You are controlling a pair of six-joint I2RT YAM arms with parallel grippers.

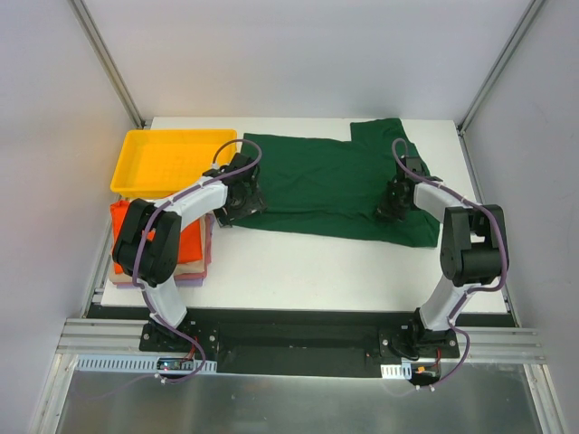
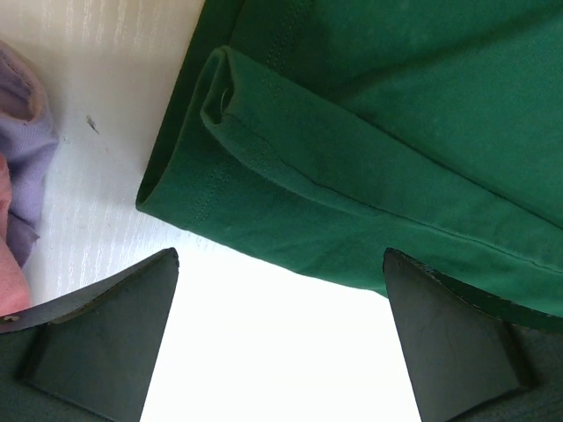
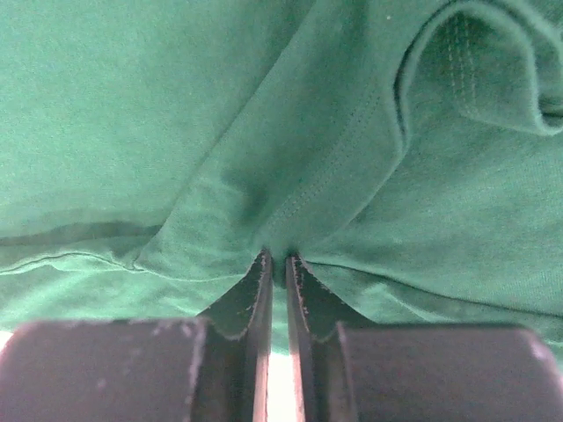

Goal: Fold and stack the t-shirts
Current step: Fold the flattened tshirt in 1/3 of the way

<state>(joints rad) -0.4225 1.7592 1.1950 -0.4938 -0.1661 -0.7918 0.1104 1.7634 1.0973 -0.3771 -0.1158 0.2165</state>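
matt knit green t-shirt [image 1: 330,181]; glossy yellow plastic tray [image 1: 172,161]; smooth white table [image 1: 298,271]

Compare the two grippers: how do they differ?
The left gripper is open, holding nothing; the right gripper is shut on a pinch of the dark green t-shirt. The left sits over its edge and bare table; the right over cloth only. Both reach that shirt.

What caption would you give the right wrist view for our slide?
Right gripper shut on a pinched fold of the dark green t-shirt.
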